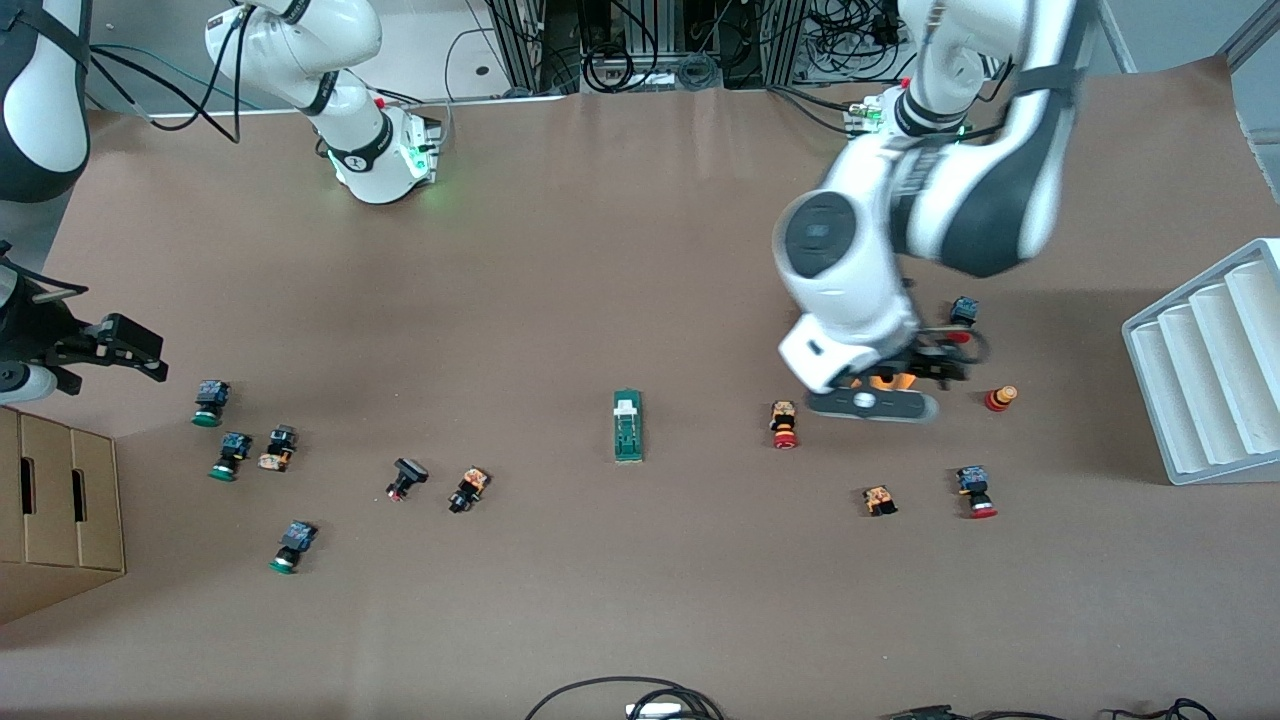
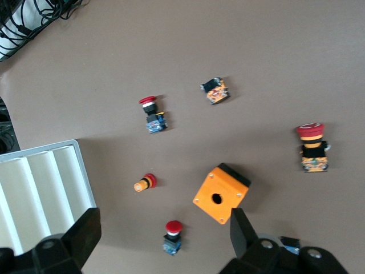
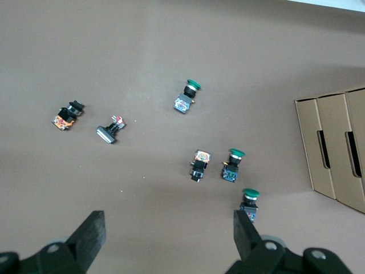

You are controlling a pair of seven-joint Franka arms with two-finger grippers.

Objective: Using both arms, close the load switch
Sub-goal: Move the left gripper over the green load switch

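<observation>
The narrow dark-green load switch with its small white tab point(image 1: 627, 425) lies untouched mid-table, well apart from both arms. The left gripper point(image 2: 165, 240), fingers spread wide, hangs over the orange box with a hole point(image 2: 221, 193); the right gripper point(image 3: 170, 237), also spread and empty, hovers over the green-capped push buttons point(image 3: 234, 165) by the cardboard box point(image 3: 336, 145). Both should come in squarely, one steadying the bar, the other pushing the tab.

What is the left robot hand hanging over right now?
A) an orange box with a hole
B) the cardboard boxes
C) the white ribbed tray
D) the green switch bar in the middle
A: the left gripper, fingers spread open, hangs over the orange box, while the load switch lies untouched mid-table.
</observation>
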